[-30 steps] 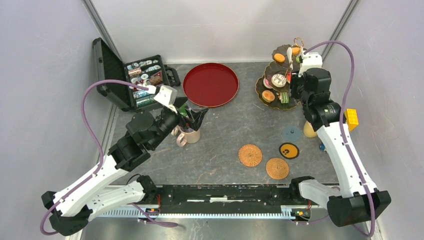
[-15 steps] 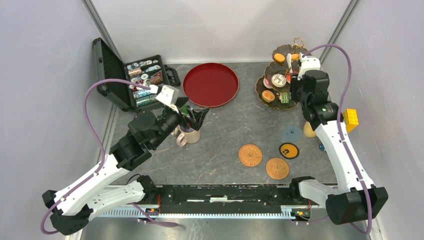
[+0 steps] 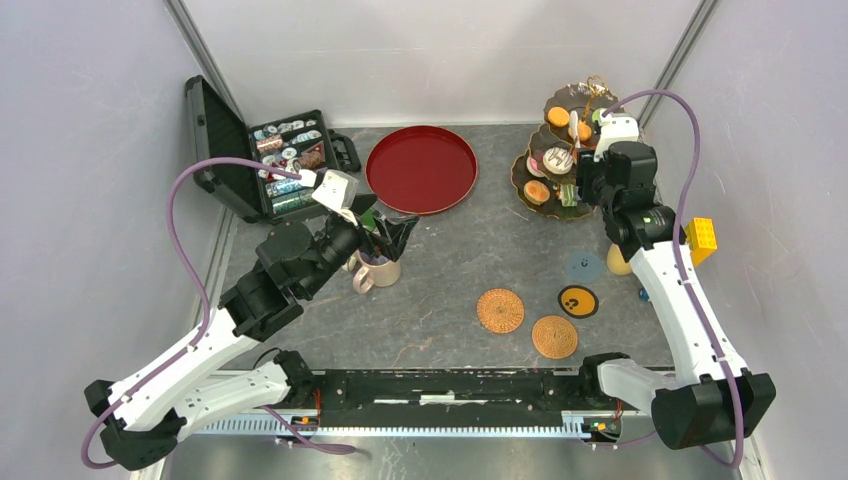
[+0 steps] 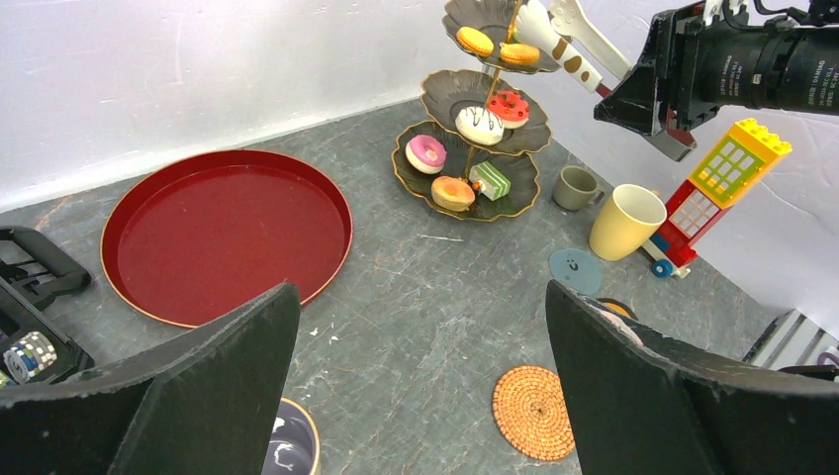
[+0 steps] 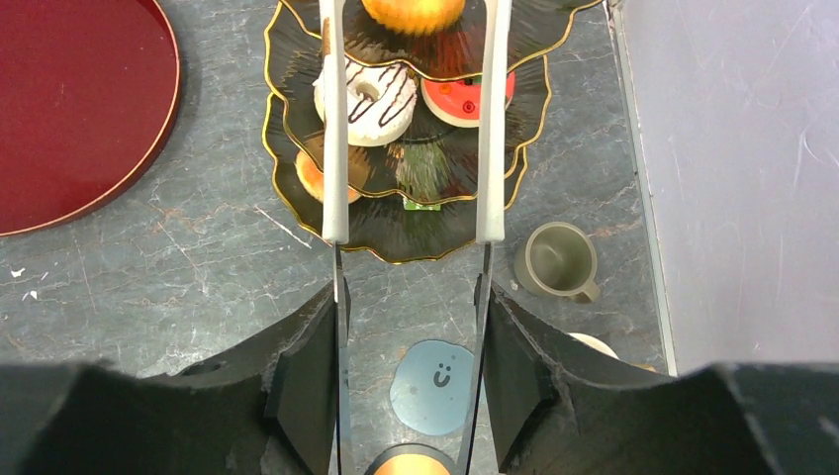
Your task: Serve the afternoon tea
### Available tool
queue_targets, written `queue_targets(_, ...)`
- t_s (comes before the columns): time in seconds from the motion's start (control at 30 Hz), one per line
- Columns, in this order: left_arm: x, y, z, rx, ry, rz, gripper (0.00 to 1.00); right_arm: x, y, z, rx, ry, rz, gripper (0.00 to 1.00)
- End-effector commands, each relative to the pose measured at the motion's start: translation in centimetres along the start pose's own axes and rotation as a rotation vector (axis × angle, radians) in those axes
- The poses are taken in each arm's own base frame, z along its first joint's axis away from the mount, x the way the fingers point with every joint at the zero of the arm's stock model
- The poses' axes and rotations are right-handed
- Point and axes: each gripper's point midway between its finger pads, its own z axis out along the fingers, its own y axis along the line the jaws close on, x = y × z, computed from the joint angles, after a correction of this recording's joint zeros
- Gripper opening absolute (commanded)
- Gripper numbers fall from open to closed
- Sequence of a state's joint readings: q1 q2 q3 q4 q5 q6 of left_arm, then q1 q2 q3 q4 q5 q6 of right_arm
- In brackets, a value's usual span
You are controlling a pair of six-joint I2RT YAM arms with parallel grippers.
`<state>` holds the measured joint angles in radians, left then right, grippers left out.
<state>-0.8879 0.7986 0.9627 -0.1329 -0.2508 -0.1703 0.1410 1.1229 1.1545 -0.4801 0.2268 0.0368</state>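
The dark three-tier stand (image 3: 556,160) stands at the back right with toy cakes on it. In the left wrist view (image 4: 465,208) it carries pink (image 4: 427,151), white (image 4: 479,124), red (image 4: 509,104), orange (image 4: 453,192) and green (image 4: 492,180) cakes. My right gripper (image 5: 411,297) is half open, holding white tongs (image 5: 334,148). The tong arms reach over the stand on either side of an orange cake (image 5: 414,12) on the top tier. My left gripper (image 4: 420,376) is open and empty above the beige mug (image 3: 380,270). The yellow mug (image 4: 628,220) and small grey mug (image 5: 559,259) stand right of the stand. The green-lined mug is hidden.
A round red tray (image 3: 421,168) lies at the back middle and an open black case (image 3: 280,160) at the back left. Two woven coasters (image 3: 500,310), a black-yellow one (image 3: 578,300) and a blue-grey one (image 3: 584,266) lie in front. A toy brick house (image 4: 732,173) stands far right.
My right gripper has barely moved and still holds the tongs over the stand. The left arm has barely moved.
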Motion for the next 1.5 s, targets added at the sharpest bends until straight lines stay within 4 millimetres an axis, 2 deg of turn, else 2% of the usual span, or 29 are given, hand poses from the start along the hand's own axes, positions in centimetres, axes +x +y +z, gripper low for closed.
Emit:
queue_targets(0.0,-1.0,-0.7,0.0,0.024,-0.031,-0.037,1.0,-2.0,-0.5,-0.6,0.014,-0.072,0.016,0.55)
queue_targets(0.17,-1.1,-0.7,-0.1,0.025,-0.032,-0.037,1.0,-3.1,-0.6,-1.3,0.012,-0.096,0.021,0.55)
queue_targets(0.37,-1.0,-0.7,-0.1,0.029,-0.031,-0.04,1.0,-7.3,0.5,-3.8,-0.084,-0.231,0.04,0.55)
queue_targets(0.43,-1.0,-0.7,0.0,0.028,-0.029,-0.039,1.0,-8.9,2.1,-4.5,-0.184,-0.297,0.038,0.55)
queue_targets(0.53,-0.9,-0.8,0.0,0.028,-0.028,-0.04,1.0,-10.3,6.6,-5.1,-0.437,-0.38,0.058,0.55)
queue_targets(0.6,-0.9,-0.8,0.1,0.031,-0.026,-0.04,1.0,-10.3,9.9,-4.8,-0.592,-0.392,0.096,0.54)
queue_targets(0.7,-0.6,-0.7,0.2,0.025,-0.02,-0.037,1.0,-9.0,15.9,-3.9,-0.741,-0.369,0.122,0.54)
queue_targets(0.77,-0.4,-0.6,0.4,0.017,-0.014,-0.031,1.0,-7.7,19.7,-2.6,-0.77,-0.311,0.106,0.55)
queue_targets(0.8,-0.3,-0.4,0.4,0.008,-0.013,-0.028,1.0,-6.3,21.7,-1.4,-0.776,-0.259,0.098,0.54)
queue_targets(0.93,-0.1,-0.1,0.6,-0.007,-0.006,-0.018,1.0,-2.0,26.1,3.1,-0.757,-0.107,0.151,0.54)
queue_targets(1.17,0.3,-0.1,0.9,-0.012,0.004,-0.014,1.0,2.4,31.1,9.3,-0.736,0.016,0.133,0.55)
queue_targets(1.47,0.5,-0.1,1.1,-0.013,0.01,-0.01,1.0,5.6,33.6,15.6,-0.626,0.103,0.043,0.6)
